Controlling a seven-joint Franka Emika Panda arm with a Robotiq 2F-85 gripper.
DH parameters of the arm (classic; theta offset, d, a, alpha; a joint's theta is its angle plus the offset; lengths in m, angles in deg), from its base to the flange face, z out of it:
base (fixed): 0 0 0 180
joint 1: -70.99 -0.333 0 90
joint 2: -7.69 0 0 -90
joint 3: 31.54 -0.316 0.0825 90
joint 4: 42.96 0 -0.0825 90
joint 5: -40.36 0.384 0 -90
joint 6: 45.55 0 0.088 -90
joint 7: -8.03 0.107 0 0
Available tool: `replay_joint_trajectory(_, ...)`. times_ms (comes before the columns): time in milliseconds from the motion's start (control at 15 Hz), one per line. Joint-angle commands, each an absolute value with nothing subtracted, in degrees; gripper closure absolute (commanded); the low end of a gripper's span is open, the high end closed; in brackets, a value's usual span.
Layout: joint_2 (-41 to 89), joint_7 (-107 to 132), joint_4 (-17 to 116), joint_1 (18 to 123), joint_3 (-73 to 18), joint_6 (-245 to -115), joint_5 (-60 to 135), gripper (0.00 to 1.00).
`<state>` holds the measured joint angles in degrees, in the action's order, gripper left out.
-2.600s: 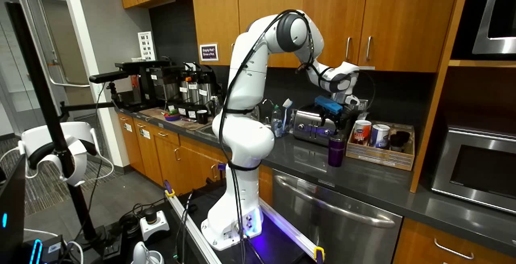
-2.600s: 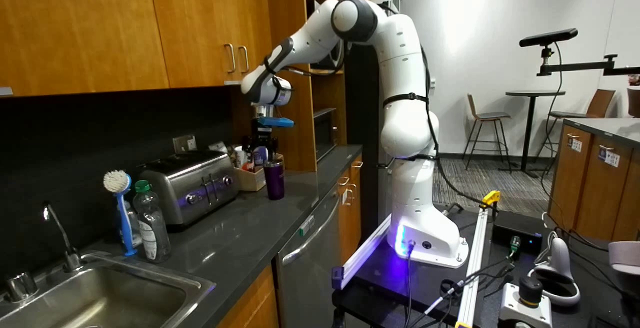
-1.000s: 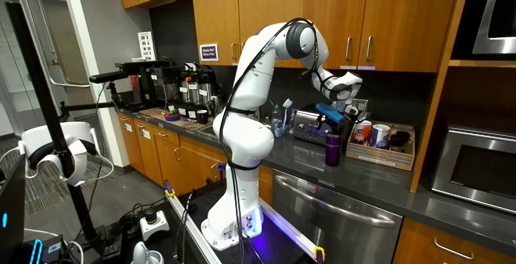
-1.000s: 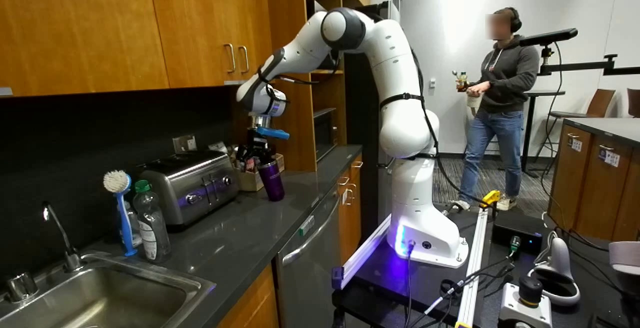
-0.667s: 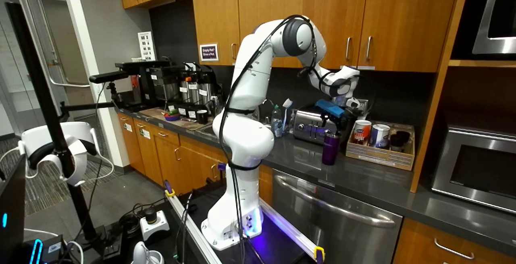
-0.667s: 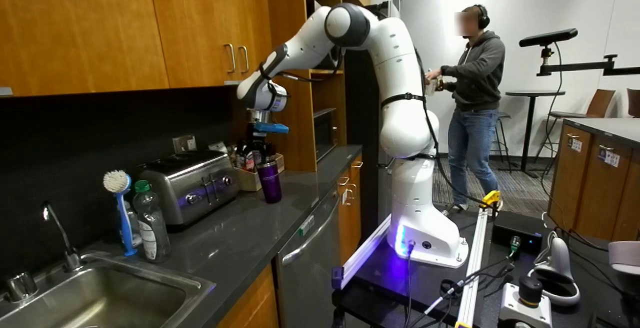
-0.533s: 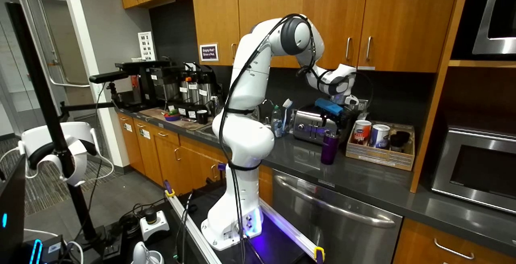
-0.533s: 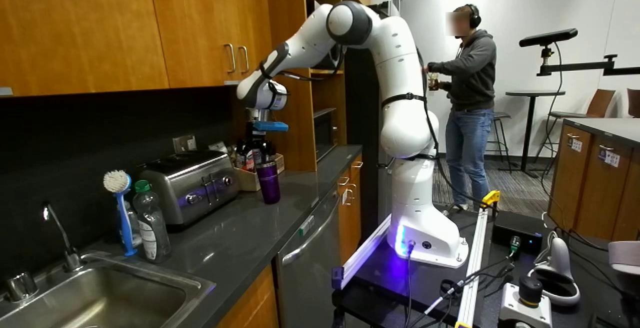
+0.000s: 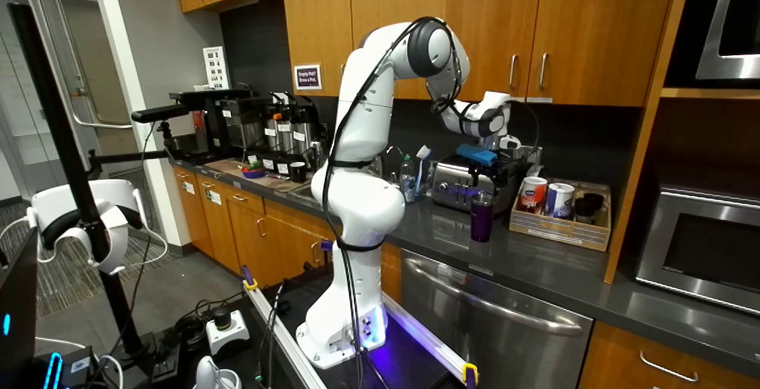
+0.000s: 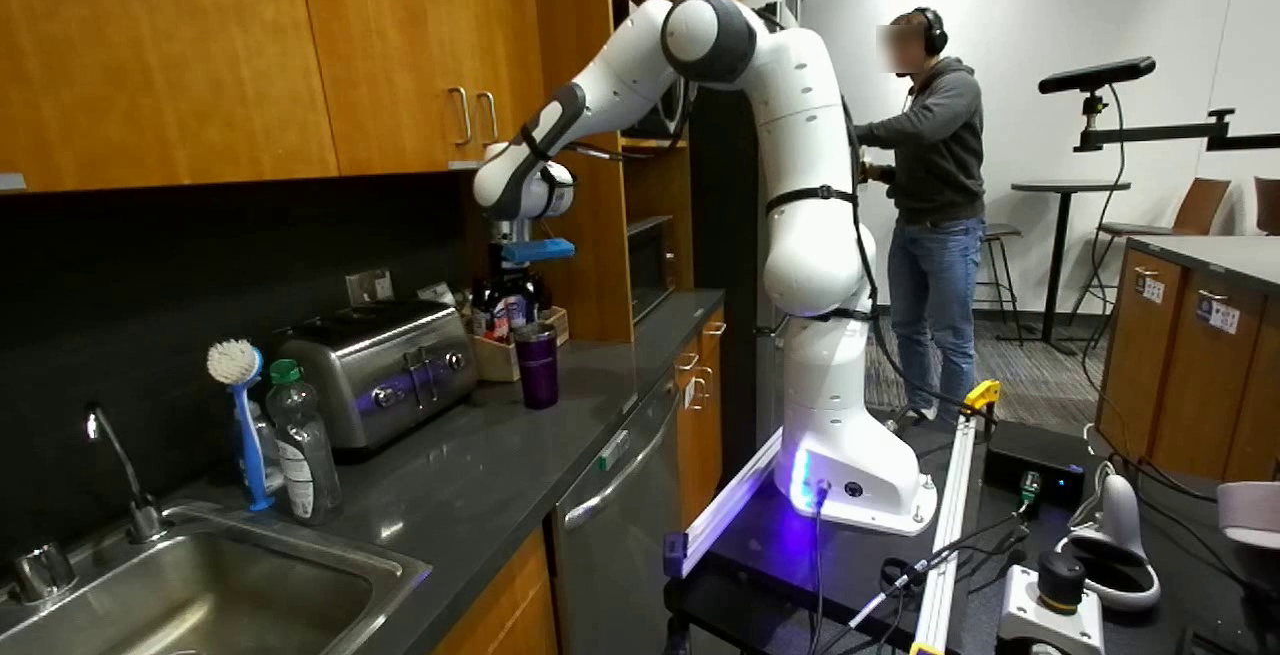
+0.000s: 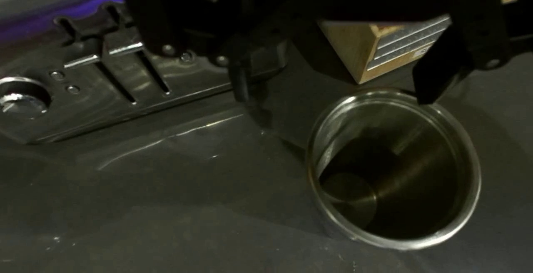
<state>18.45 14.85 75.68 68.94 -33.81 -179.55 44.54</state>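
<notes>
Cup (image 11: 393, 171) on the surface (image 11: 175, 210), pincer (image 11: 333, 96) near and higher, in an exterior view toaster (image 9: 456, 189) behind the cup to the left, box (image 9: 558, 234) to the right, cans (image 9: 559, 201) in the box, bottle (image 9: 408, 180) and brush (image 9: 423, 152) left of the toaster

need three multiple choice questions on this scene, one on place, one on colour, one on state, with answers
1. Where is the tumbler?
A in the sink
B on the counter
C inside the toaster

2. What colour is the brush handle?
A blue
B red
C green

3. What state is the tool in?
A shut
B shut on the brush handle
C open

1 B: it stands there in both exterior views.
2 A: both exterior views show it blue.
3 C: its fingers stand apart in the wrist view.
</notes>
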Motion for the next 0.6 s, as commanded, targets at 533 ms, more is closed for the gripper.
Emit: replay_joint_trajectory(533,11.9,12.9,81.4,68.7,-34.2,-174.9,46.3,0.0)
